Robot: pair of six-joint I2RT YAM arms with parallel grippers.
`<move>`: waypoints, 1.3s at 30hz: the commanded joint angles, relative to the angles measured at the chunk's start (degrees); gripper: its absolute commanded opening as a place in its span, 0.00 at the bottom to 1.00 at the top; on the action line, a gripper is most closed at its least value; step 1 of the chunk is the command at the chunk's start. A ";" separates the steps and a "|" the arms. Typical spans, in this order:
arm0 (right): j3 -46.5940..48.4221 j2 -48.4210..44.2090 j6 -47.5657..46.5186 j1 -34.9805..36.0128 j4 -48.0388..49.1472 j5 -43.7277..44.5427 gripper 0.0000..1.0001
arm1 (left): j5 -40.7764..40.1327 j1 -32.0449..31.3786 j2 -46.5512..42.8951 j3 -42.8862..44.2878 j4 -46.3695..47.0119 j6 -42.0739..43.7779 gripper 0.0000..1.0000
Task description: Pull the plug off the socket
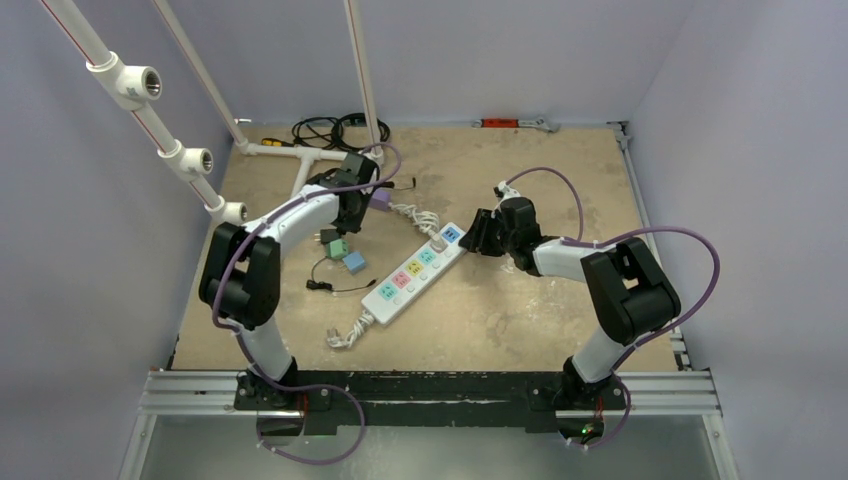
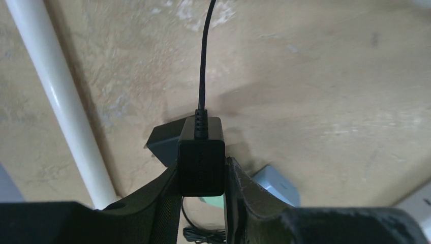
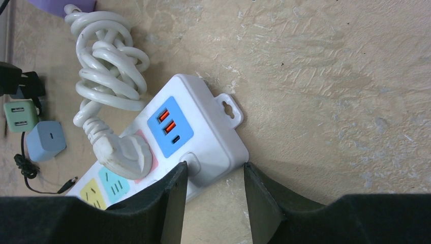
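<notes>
Looking through the left wrist camera, I see the left gripper (image 2: 202, 175) clamped tight on the black block-shaped plug (image 2: 201, 147), one finger pressed to each side. Its thin black cable (image 2: 203, 61) runs straight away from the lens. The plug hangs above the tan desk (image 2: 330, 101), seated in no outlet. A white plastic pipe (image 2: 66, 112) slants past on the left and a pale blue cube (image 2: 274, 184) peeks out from behind the right finger.

From the top camera, that gripper sits over the far-left part of the desk, just beside the small purple rectangular box (image 1: 379, 203). It is clear of the long white power strip (image 1: 415, 270) with its row of coloured outlet faces, which lies diagonally across the middle of the desk.

The right gripper (image 3: 214, 169) is at the strip's far end with its jaws at the casing. One finger overlaps the strip's edge below the blue USB panel (image 3: 170, 127). The other is up against the casing at the end corner (whether the first finger presses down I cannot tell).

A round white plug (image 3: 124, 152) sits in the pink face next to the USB panel. Its coiled white cord (image 3: 106, 66) is bundled on the desk just beyond. A green cube-shaped USB charger (image 3: 20, 116) rests beside the pale blue cube, apart from the strip.
</notes>
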 commanded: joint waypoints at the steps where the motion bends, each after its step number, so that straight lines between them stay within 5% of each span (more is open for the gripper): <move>1: -1.48 1.43 -2.95 -0.10 -6.84 3.00 0.46 | -5.86 1.48 1.91 0.76 -3.48 0.62 0.00; 10: -1.51 1.39 -2.92 -0.12 -6.84 3.07 0.46 | -11.71 2.44 4.13 1.40 -5.28 0.02 0.00; 14: -1.53 1.25 -2.96 -0.13 -6.84 3.08 0.46 | -7.96 2.44 5.32 1.80 -5.83 -0.08 0.02; 30: -1.77 0.80 -2.92 -0.11 -6.67 3.16 0.46 | -2.62 2.44 2.68 2.36 -4.86 -0.25 0.72; 39: -4.16 -3.56 -3.36 -0.11 -4.41 2.58 0.48 | 5.21 0.47 -8.27 -2.17 3.88 0.56 0.84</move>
